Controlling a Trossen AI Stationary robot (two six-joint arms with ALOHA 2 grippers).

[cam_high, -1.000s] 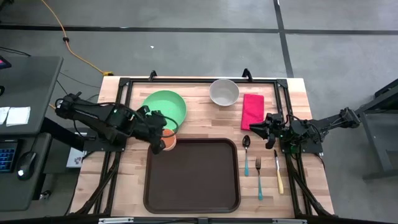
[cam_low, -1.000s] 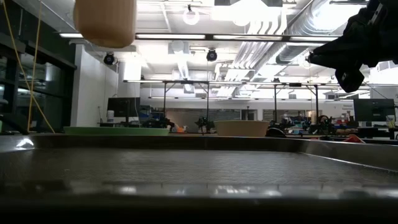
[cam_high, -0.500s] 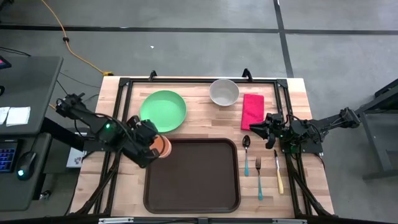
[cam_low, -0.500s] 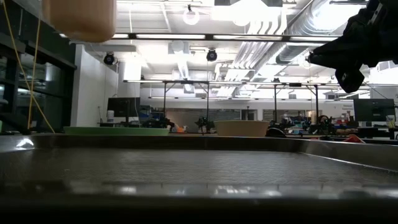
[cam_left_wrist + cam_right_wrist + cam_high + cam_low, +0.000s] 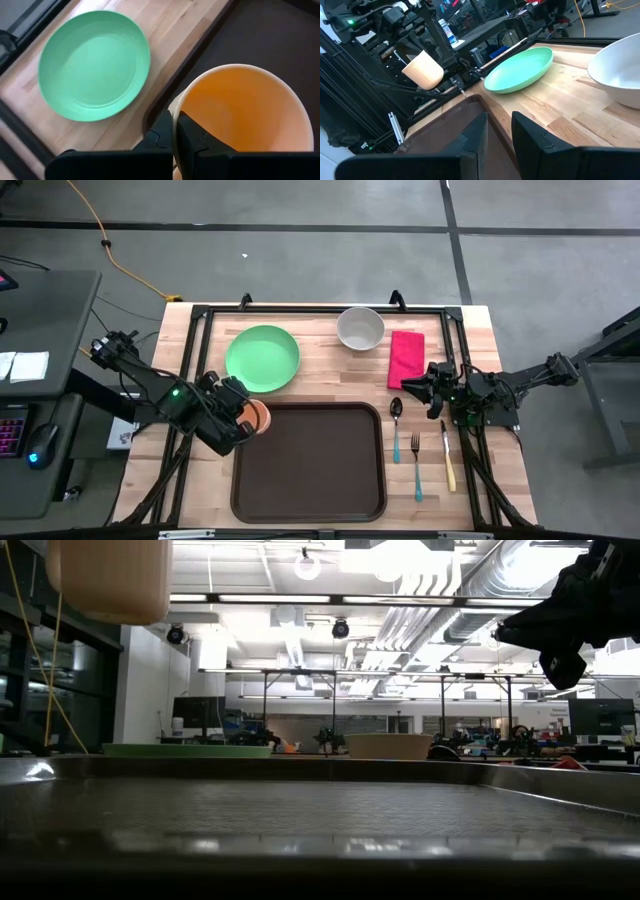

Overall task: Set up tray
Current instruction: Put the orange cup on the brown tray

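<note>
The dark brown tray (image 5: 310, 463) lies flat on the table's near middle. My left gripper (image 5: 247, 419) hovers over the tray's far left corner, shut on an orange cup (image 5: 259, 416), which also shows in the low view as the cup (image 5: 110, 580) high above the tray floor. A green plate (image 5: 263, 358) rests on the wood just beyond it. My right gripper (image 5: 405, 385) waits at the table's right, fingers slightly apart (image 5: 498, 125), holding nothing. My left gripper pinches the cup's rim (image 5: 174, 112) on the side nearest the wrist, one finger (image 5: 192, 142) inside the cup and one outside. The fingers slant down from the table's left. The cup hangs clear of the tray, mouth up.
A white bowl (image 5: 360, 328) and a red napkin (image 5: 406, 358) sit at the far right. A spoon (image 5: 396, 425), a fork (image 5: 416, 465) and a knife (image 5: 448, 455) lie to the right of the tray. The tray floor is bare.
My left gripper has carried the cup from over the plate's near edge toward the table's left and near edges and slightly down, rolling its wrist. The cup stays lifted and held.
</note>
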